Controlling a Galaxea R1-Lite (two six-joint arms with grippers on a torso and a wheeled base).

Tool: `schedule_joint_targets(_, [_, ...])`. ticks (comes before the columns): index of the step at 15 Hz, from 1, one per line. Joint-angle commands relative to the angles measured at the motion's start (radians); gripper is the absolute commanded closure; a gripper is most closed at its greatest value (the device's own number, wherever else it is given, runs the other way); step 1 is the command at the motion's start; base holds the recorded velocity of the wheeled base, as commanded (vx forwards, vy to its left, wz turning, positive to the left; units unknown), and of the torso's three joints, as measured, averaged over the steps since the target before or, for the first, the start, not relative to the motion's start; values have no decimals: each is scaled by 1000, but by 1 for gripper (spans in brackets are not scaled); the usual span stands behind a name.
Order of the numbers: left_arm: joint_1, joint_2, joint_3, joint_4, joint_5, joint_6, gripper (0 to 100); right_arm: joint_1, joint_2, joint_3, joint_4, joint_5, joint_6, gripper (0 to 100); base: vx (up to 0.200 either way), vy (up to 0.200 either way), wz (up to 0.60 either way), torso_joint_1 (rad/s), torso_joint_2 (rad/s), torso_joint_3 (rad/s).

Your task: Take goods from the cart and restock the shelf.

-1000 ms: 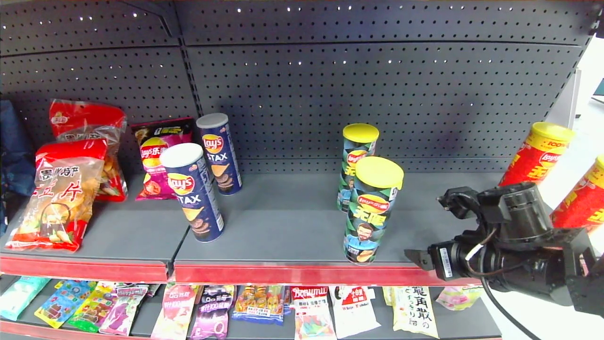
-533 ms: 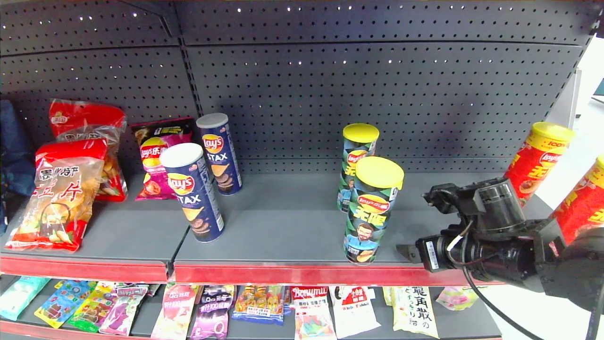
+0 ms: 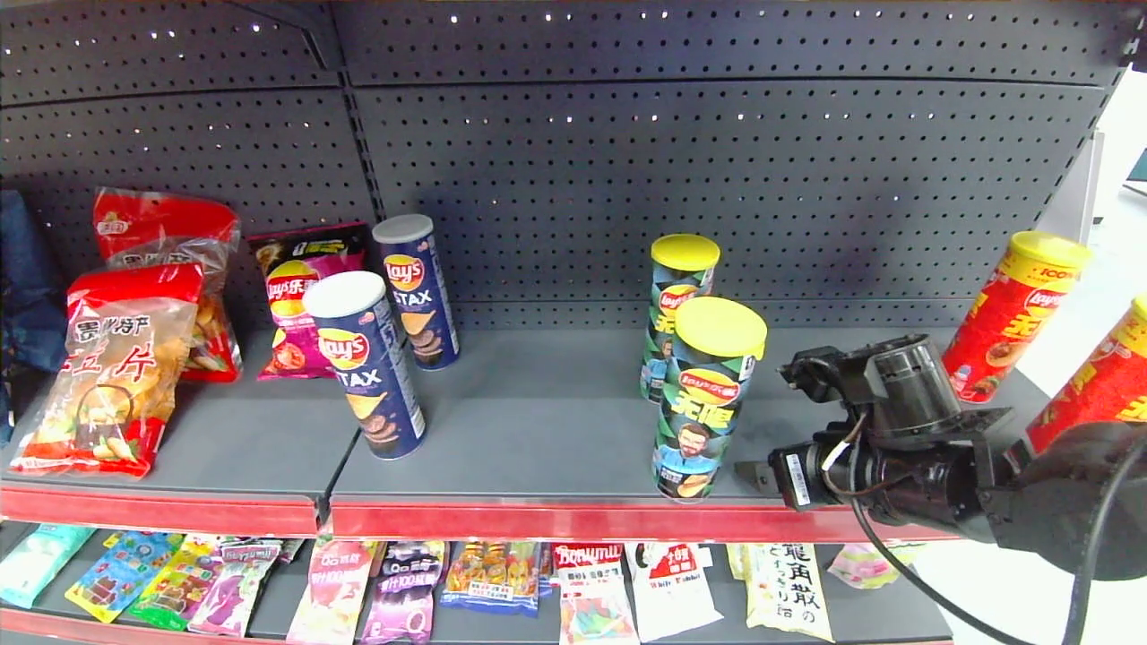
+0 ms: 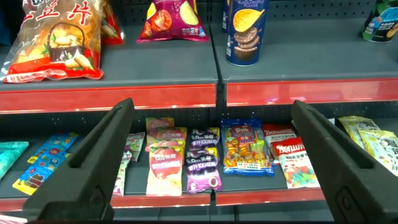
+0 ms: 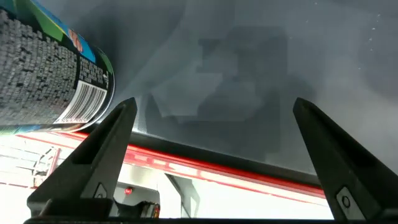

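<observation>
Plainly, found the right gripper (image 5: 214, 106) spread wide with nothing between its fingers, low over the near right part of the upper shelf (image 3: 538, 421), just right of the near green can (image 3: 708, 403) and not touching it. Saw that yellow-lidded can upright close to the red front lip (image 3: 582, 520), with a second green can (image 3: 681, 305) upright just behind it, farther in. Noted the right arm (image 3: 905, 466) stretched in from the right side, across the lip. Found the left gripper (image 4: 212, 106) likewise wide and holding nothing, out in front of the shelving and facing both tiers. Saw a row of small packets (image 3: 502, 582) lying flat along the lower shelf (image 3: 869, 618). Counted two blue cans with grey lids upright left of centre: the near blue can (image 3: 367, 363) well forward, the far blue can (image 3: 417, 291) close to the pegboard back panel (image 3: 717, 179). Spotted a purple crisp bag (image 3: 300, 300) propped against that panel, just left of the far blue can. Marked two red snack bags at the far left, the front snack bag (image 3: 116, 367) leaning back, the rear snack bag (image 3: 170, 260) behind it. Noted a far red can (image 3: 1017, 313) with a yellow lid at the right end, and a near red can (image 3: 1093, 385) beside it, partly hidden by the arm. Could not tell whether that one stood on the shelf.
</observation>
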Motion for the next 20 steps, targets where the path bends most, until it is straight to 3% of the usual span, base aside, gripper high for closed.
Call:
schedule_joint_targets(1, [0,1,0,0,0,0,0,6,10,-10,-1,-1,0,0,0,0,0,0,0,0])
schedule_joint_targets(20, [0,1,0,0,0,0,0,43,68,-53,-1,-14,0,0,0,0,0,0,0,0])
